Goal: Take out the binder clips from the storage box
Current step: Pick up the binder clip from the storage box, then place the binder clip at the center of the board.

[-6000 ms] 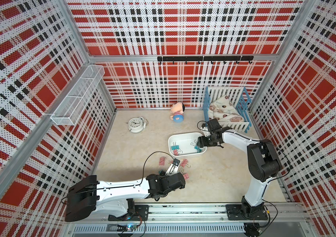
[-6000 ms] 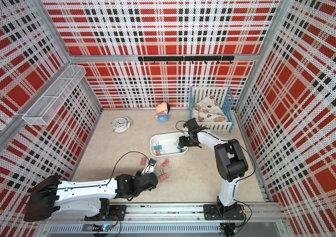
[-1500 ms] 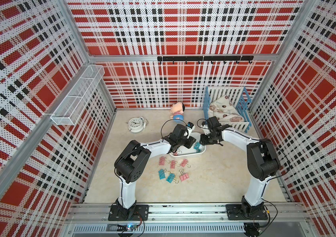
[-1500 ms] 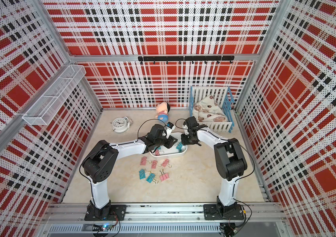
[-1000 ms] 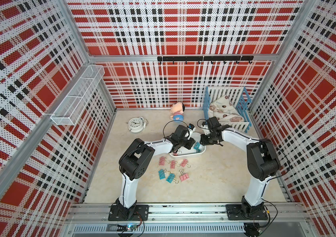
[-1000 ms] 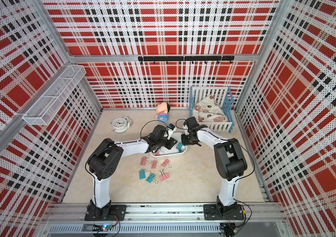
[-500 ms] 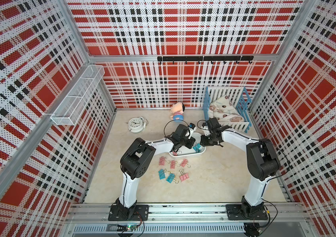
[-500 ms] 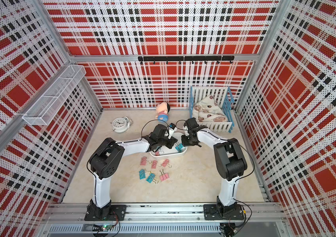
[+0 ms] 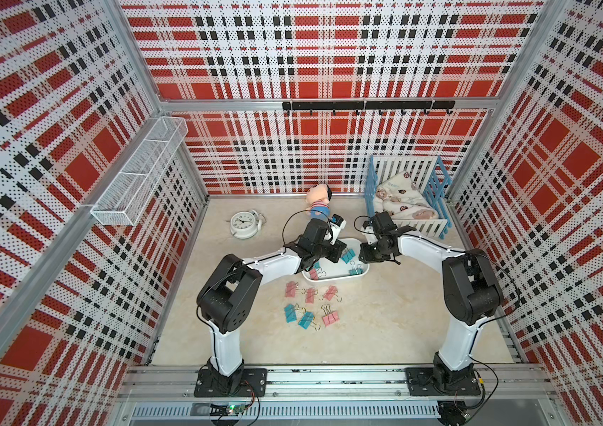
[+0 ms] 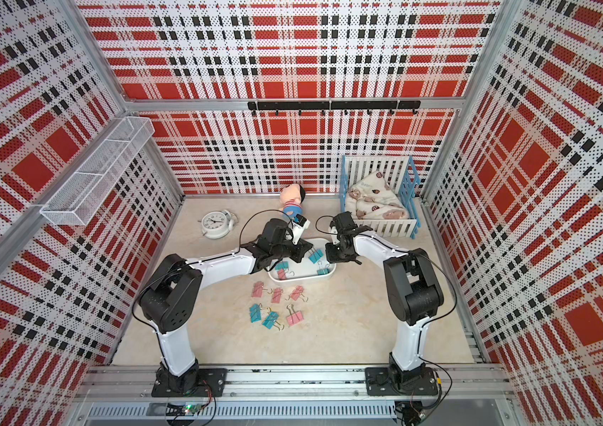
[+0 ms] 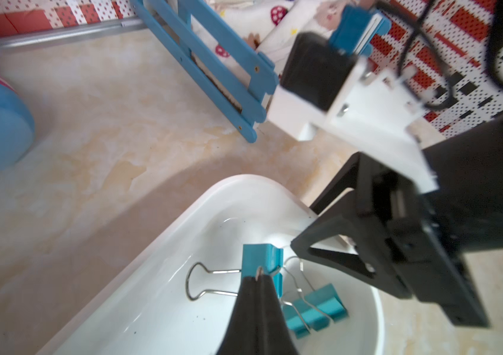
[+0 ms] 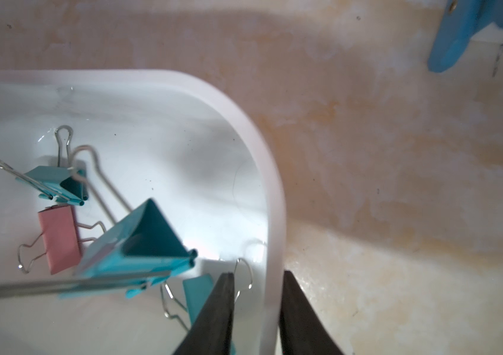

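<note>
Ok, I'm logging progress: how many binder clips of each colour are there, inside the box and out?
Pink binder clips: 5 (4 on the floor, 1 in the storage box)
Teal binder clips: 5 (2 on the floor, 3 at the storage box, one in the left gripper)
Total: 10

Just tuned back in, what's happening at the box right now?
The right gripper is clamped on the wall of the white storage box, apparently steadying it. The left gripper is shut on the wire handle of a teal binder clip, lifting it out of the box. Three more clips, two teal and one pink, lie in the box. Six clips already sit on the table in front of it.
</note>
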`<state>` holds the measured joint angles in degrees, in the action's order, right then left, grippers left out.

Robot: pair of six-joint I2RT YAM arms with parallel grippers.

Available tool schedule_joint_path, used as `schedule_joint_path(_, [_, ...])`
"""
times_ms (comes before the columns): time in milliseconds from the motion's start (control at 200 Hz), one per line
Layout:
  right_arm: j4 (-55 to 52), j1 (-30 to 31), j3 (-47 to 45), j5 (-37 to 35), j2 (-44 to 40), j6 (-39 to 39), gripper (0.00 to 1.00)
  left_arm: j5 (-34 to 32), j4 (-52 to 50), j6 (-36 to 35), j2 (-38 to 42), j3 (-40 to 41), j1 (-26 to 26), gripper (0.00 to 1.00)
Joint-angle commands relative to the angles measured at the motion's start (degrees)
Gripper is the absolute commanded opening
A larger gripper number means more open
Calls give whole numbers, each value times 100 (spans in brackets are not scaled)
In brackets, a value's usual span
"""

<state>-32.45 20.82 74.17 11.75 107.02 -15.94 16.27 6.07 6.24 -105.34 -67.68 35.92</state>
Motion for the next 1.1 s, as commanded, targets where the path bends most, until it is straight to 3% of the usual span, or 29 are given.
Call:
schedule_joint_path(0, [72,-54,-52,5,-41,-1,31,14,149,57,544,241,-7,0])
schedule_joint_path(286, [97,-52,-52,49,-50,3,31,-176,23,146,1629,992,169,0])
schedule_joint_path(566, [91,-54,-52,56,-67,32,31,-357,-89,258,2203,1612,751,0])
schedule_joint_path(807, [125,-52,-120,57,-94,30,31,-483,8,466,2121,1953,1204,0])
schedule_joint_path(1097, [160,-57,-201,47,-120,21,31,-147,305,557,1368,1854,1435,0])
